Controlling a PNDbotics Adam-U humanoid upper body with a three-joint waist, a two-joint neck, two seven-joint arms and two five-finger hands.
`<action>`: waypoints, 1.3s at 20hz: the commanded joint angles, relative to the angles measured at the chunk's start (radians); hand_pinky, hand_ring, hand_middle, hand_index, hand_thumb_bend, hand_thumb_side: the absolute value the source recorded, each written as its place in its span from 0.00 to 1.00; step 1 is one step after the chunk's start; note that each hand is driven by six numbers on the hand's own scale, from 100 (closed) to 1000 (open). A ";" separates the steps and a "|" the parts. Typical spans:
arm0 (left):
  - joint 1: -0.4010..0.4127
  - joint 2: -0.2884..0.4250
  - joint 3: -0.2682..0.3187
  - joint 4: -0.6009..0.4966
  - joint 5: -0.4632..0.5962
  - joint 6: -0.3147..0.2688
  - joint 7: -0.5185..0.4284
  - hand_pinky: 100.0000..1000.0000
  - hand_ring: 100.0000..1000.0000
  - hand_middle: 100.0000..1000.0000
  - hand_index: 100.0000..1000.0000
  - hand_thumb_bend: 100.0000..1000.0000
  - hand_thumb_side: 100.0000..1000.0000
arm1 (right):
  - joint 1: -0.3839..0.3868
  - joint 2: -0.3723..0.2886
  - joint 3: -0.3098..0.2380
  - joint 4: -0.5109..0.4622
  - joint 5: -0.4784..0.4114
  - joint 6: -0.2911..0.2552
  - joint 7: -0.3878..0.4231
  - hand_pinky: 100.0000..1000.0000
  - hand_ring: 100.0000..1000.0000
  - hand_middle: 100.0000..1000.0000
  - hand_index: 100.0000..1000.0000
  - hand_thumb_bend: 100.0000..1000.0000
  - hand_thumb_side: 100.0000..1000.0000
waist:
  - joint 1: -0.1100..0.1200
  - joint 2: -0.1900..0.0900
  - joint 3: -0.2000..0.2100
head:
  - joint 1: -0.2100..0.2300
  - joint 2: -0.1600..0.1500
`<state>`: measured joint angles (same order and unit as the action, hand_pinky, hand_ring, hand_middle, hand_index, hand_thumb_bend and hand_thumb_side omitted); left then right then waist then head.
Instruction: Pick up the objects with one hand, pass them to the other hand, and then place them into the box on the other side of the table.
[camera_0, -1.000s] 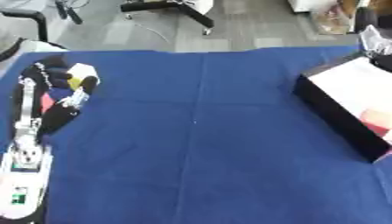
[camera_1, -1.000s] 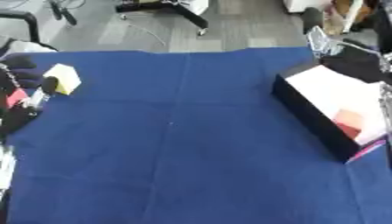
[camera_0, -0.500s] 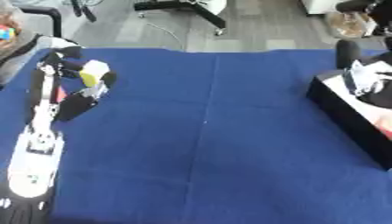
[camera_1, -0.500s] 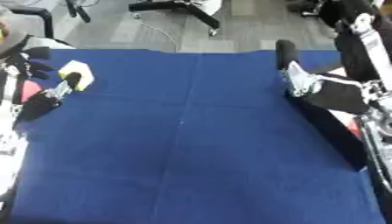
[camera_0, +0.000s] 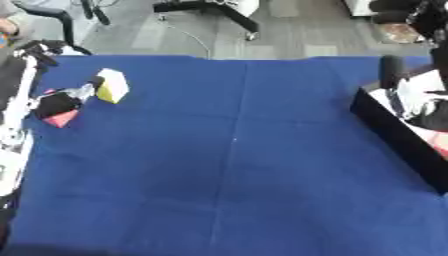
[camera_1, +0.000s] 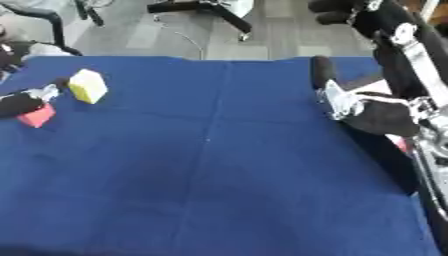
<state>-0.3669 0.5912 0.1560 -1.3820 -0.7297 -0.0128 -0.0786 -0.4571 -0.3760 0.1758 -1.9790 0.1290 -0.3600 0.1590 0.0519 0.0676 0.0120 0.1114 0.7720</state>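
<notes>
Left hand (camera_0: 54, 104) sits at the far left of the surface (camera_0: 236, 175), fingers reaching right to a block (camera_0: 111, 85) that is tilted, with a second block (camera_0: 61, 119) just below the hand, touching it. Across on the right edge lies the box (camera_0: 398, 140), running back to front. Right hand (camera_1: 372, 112) hangs over the box's near-left wall, arm coming up from the lower right. Well behind the surface, chair legs (camera_0: 210, 7) stand on the floor.

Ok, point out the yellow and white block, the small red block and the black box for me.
Yellow and white block (camera_1: 87, 86), right eye view, yellow front face.
Small red block (camera_1: 37, 117), right eye view, top face.
Black box (camera_0: 398, 135), left eye view, dark side wall.
</notes>
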 joint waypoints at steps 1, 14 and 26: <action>-0.061 0.133 -0.018 0.146 -0.013 -0.012 -0.115 0.69 0.65 0.69 0.82 0.49 0.43 | -0.012 -0.022 -0.001 -0.021 -0.010 0.001 0.008 0.77 0.81 0.86 0.91 0.00 0.25 | 0.016 -0.004 -0.004 | 0.002 -0.002; -0.299 0.156 -0.046 0.633 -0.128 0.115 -0.111 0.67 0.63 0.67 0.80 0.74 0.47 | -0.002 -0.011 0.002 -0.021 -0.029 -0.002 0.025 0.76 0.80 0.86 0.90 0.00 0.26 | 0.010 -0.005 -0.027 | 0.010 -0.002; -0.328 0.116 -0.035 0.792 -0.054 0.216 0.127 0.64 0.61 0.66 0.79 0.83 0.54 | -0.007 0.009 -0.001 -0.021 -0.030 -0.003 0.035 0.76 0.80 0.86 0.90 0.00 0.26 | -0.005 0.028 -0.053 | 0.019 -0.025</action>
<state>-0.6768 0.6802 0.1144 -0.5876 -0.7950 0.1981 0.0245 -0.4485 -0.3643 0.1811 -1.9792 0.1035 -0.3628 0.1913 0.0561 0.0930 -0.0418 0.1263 0.7602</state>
